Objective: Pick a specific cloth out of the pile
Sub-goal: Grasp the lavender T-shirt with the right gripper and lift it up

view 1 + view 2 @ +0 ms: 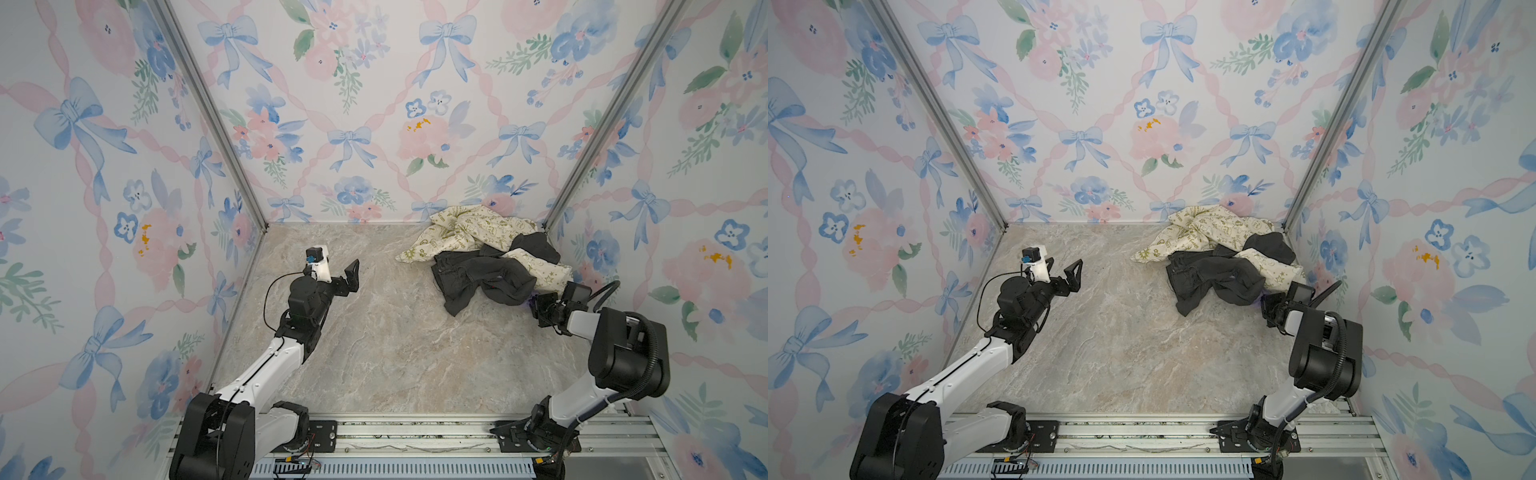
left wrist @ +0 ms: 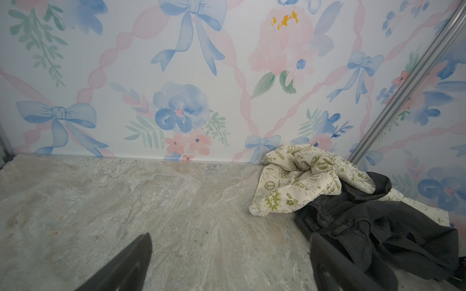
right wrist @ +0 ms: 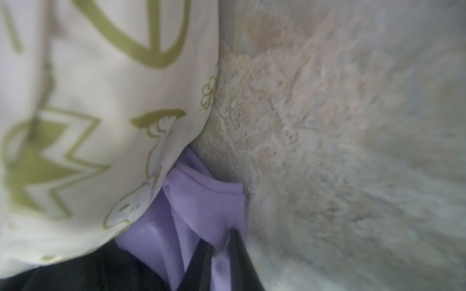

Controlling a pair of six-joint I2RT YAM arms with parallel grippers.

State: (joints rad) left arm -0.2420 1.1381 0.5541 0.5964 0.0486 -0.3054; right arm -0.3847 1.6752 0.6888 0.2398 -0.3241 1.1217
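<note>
**Readable markings.** The cream cloth [image 2: 297, 181] carries an olive-green print. In the left wrist view the words "Green" and "LOVE" can be read on it, together with the letters "ERGY", a peace sign, stars and small flowers. The rest of the print is too small or too creased to read.

**Task item.** The purple cloth [image 3: 201, 201] lies at the near side of the pile [image 1: 486, 253], bunched in folds. It is tucked under the edge of the cream cloth and beside the black garments [image 1: 478, 278]. In both top views only a small purple sliver [image 1: 528, 306] shows.

**Pile.** It occupies the far right corner of the table, with the cream cloth against the back wall and the black garments spread toward the middle.

**Right gripper** [image 3: 219, 249]. It is at the near side of the pile. Its fingers [image 3: 242, 262] are pinched together on a fold of the purple cloth.

**Left gripper** [image 1: 1063, 268]. It is raised near the left edge of the table, well apart from the pile. Its fingers [image 2: 126, 264] are spread wide with nothing between them.

**Surface.** The table has a beige-grey marble pattern.

**Enclosure.** The three walls [image 1: 353, 104] carry wallpaper with blue bows, pink ribbons and flowers. Metal posts [image 1: 208, 116] run up the two far corners. Both arm bases are bolted to a metal rail [image 1: 415, 436] along the near edge.
</note>
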